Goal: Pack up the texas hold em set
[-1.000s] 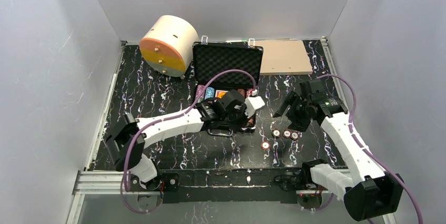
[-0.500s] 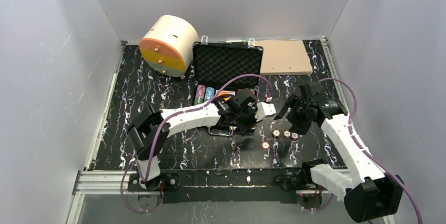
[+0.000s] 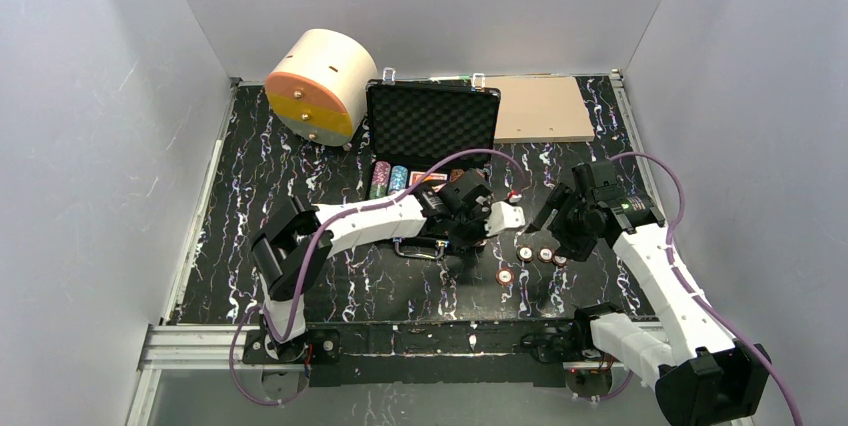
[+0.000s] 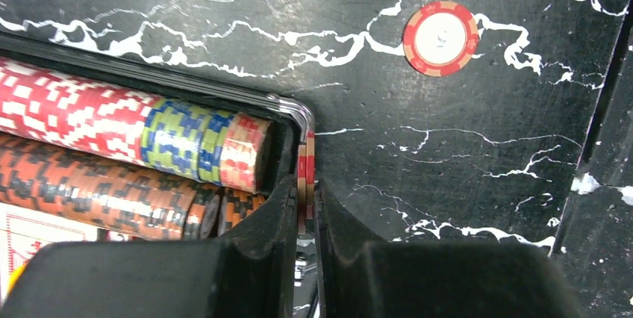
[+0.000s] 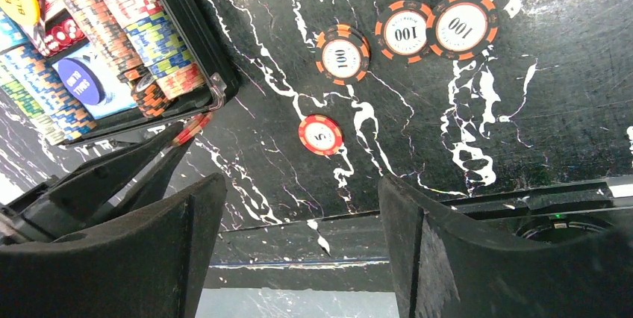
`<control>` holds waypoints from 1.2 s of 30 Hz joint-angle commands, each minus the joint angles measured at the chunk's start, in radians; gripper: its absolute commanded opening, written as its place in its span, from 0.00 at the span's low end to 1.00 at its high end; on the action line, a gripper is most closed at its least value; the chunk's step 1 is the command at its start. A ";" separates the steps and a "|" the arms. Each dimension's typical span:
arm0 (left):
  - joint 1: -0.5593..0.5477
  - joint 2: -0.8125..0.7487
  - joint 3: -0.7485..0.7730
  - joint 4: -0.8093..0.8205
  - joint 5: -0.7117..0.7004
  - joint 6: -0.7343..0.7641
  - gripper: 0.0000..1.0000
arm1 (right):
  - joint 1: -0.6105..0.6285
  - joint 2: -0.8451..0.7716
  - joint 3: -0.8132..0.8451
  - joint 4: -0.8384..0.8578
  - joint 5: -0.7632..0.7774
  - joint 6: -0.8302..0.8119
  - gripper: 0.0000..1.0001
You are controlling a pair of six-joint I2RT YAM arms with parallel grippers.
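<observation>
At the back left of the table we see a big cream cylinder (image 3: 322,86) lying on its side, its round face, orange above and yellow below, turned toward the front left. Well apart from it, at the back right, a flat tan board (image 3: 540,109) lies along the rear edge. Both rest on a black tabletop (image 3: 290,186) veined with white – marble-like – closed in by plain white walls (image 3: 100,126), with an aluminium rail (image 3: 200,344) along the near edge.

Left arm (image 3: 370,224) is blocking the briefcase's (image 3: 432,118) near side, while bare table (image 3: 265,181) is lying open along its left edge.
</observation>
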 commanded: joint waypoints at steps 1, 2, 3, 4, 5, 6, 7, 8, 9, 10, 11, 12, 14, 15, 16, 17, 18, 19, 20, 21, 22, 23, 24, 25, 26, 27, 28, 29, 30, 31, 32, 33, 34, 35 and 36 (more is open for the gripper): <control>0.017 0.002 0.075 -0.032 -0.008 0.050 0.00 | -0.006 -0.014 0.009 -0.016 0.022 -0.017 0.83; 0.018 0.003 0.090 -0.040 -0.007 0.052 0.00 | -0.005 -0.016 0.007 -0.020 0.024 -0.021 0.83; 0.021 0.002 0.099 -0.045 -0.002 0.054 0.00 | -0.006 -0.017 0.004 -0.022 0.024 -0.020 0.83; 0.024 0.004 0.108 -0.050 0.004 0.059 0.00 | -0.005 -0.020 -0.001 -0.020 0.024 -0.021 0.83; 0.025 0.008 0.120 -0.055 0.005 0.062 0.00 | -0.005 -0.019 -0.006 -0.016 0.021 -0.024 0.83; 0.026 0.011 0.133 -0.065 0.007 0.063 0.00 | -0.006 -0.017 -0.002 -0.018 0.015 -0.028 0.83; 0.027 0.018 0.143 -0.074 0.012 0.067 0.00 | -0.005 -0.011 0.005 -0.029 0.013 -0.030 0.83; 0.028 0.022 0.148 -0.081 0.016 0.070 0.00 | -0.005 -0.006 0.010 -0.034 0.015 -0.034 0.83; 0.028 0.026 0.147 -0.081 0.023 0.075 0.00 | -0.005 -0.003 0.014 -0.034 0.019 -0.039 0.83; 0.028 0.031 0.144 -0.082 0.027 0.082 0.00 | -0.005 -0.004 0.016 -0.034 0.024 -0.042 0.83; 0.028 0.038 0.145 -0.091 0.030 0.091 0.00 | -0.006 -0.005 0.014 -0.034 0.024 -0.045 0.83; 0.029 0.045 0.149 -0.104 0.032 0.097 0.00 | -0.005 -0.005 0.014 -0.034 0.044 -0.046 0.83; 0.029 0.052 0.152 -0.125 0.041 0.114 0.00 | -0.006 -0.011 0.005 -0.030 0.053 -0.046 0.84; 0.031 0.055 0.151 -0.134 0.051 0.124 0.00 | -0.006 -0.015 -0.003 -0.027 0.051 -0.046 0.84; 0.031 0.055 0.152 -0.144 0.061 0.131 0.00 | -0.006 -0.017 -0.011 -0.023 0.049 -0.044 0.84; 0.033 0.057 0.152 -0.151 0.072 0.139 0.00 | -0.006 -0.017 -0.018 -0.018 0.047 -0.042 0.84; 0.035 0.060 0.152 -0.157 0.074 0.145 0.00 | -0.005 -0.015 -0.024 -0.013 0.040 -0.043 0.83; 0.036 0.062 0.157 -0.164 0.074 0.150 0.00 | -0.006 -0.012 -0.026 -0.012 0.038 -0.045 0.83; 0.038 0.066 0.163 -0.173 0.072 0.152 0.00 | -0.006 -0.006 -0.023 -0.013 0.038 -0.047 0.83; 0.039 0.067 0.167 -0.175 0.068 0.154 0.00 | -0.005 -0.001 -0.019 -0.014 0.042 -0.049 0.83; 0.043 0.070 0.167 -0.175 0.068 0.155 0.00 | -0.006 0.004 -0.016 -0.011 0.047 -0.053 0.83; 0.047 0.074 0.168 -0.174 0.071 0.158 0.00 | -0.006 0.007 -0.016 -0.005 0.052 -0.055 0.84; 0.049 0.081 0.173 -0.178 0.070 0.159 0.00 | -0.005 0.012 -0.015 0.004 0.051 -0.057 0.84; 0.049 0.088 0.180 -0.187 0.070 0.160 0.00 | -0.006 0.022 -0.011 0.009 0.045 -0.059 0.84; 0.049 0.091 0.187 -0.201 0.071 0.160 0.00 | -0.006 0.033 -0.002 0.007 0.039 -0.061 0.83; 0.048 0.091 0.188 -0.204 0.068 0.159 0.00 | -0.005 0.043 0.005 0.005 0.037 -0.063 0.83; 0.050 0.088 0.186 -0.198 0.057 0.162 0.00 | -0.006 0.051 0.009 0.005 0.039 -0.066 0.83; 0.051 0.085 0.178 -0.183 0.046 0.162 0.00 | -0.006 0.055 0.011 0.009 0.045 -0.069 0.83; 0.051 0.080 0.171 -0.167 0.030 0.162 0.00 | -0.006 0.058 0.011 0.015 0.049 -0.070 0.83; 0.052 0.077 0.169 -0.150 0.016 0.161 0.00 | -0.006 0.060 0.009 0.020 0.050 -0.070 0.84; 0.052 0.075 0.173 -0.144 0.007 0.160 0.00 | -0.006 0.063 0.007 0.022 0.047 -0.069 0.83; 0.053 0.075 0.184 -0.142 0.005 0.160 0.00 | -0.006 0.064 0.006 0.027 0.042 -0.068 0.83; 0.053 0.074 0.196 -0.141 0.005 0.160 0.00 | -0.006 0.065 0.002 0.030 0.039 -0.066 0.83; 0.054 0.071 0.207 -0.140 0.008 0.160 0.00 | -0.006 0.065 -0.001 0.031 0.036 -0.065 0.83; 0.055 0.067 0.213 -0.138 0.018 0.160 0.00 | -0.005 0.066 -0.005 0.031 0.036 -0.062 0.83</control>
